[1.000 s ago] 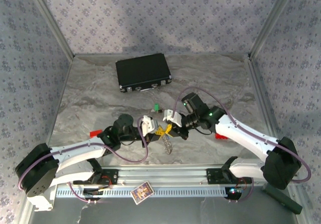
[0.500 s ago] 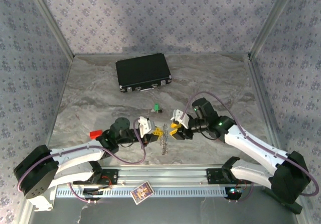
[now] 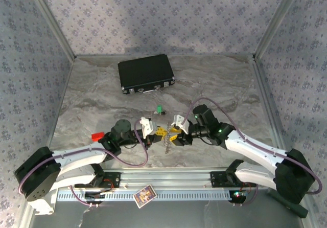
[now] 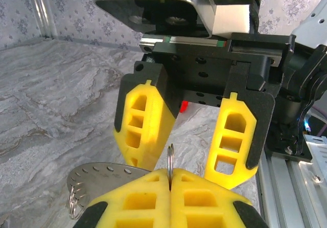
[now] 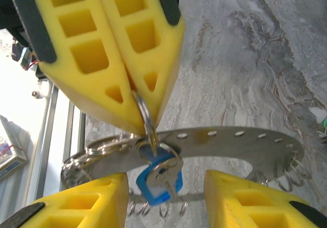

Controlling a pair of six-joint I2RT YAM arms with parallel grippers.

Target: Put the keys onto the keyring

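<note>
Where left gripper [image 5: 145, 119] pinches keyring [image 5: 230, 142], blue key [image 5: 154, 185] half-shows.

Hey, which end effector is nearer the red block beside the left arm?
Left. The left end effector, shut on a small ring, sits to the right of the red block; the open right end effector faces it from farther right.

The grey marbled table [image 3: 225, 80] bears a black case [image 3: 145, 73], a green-headed key [image 3: 160, 109] and a red block [image 3: 97, 135].
</note>
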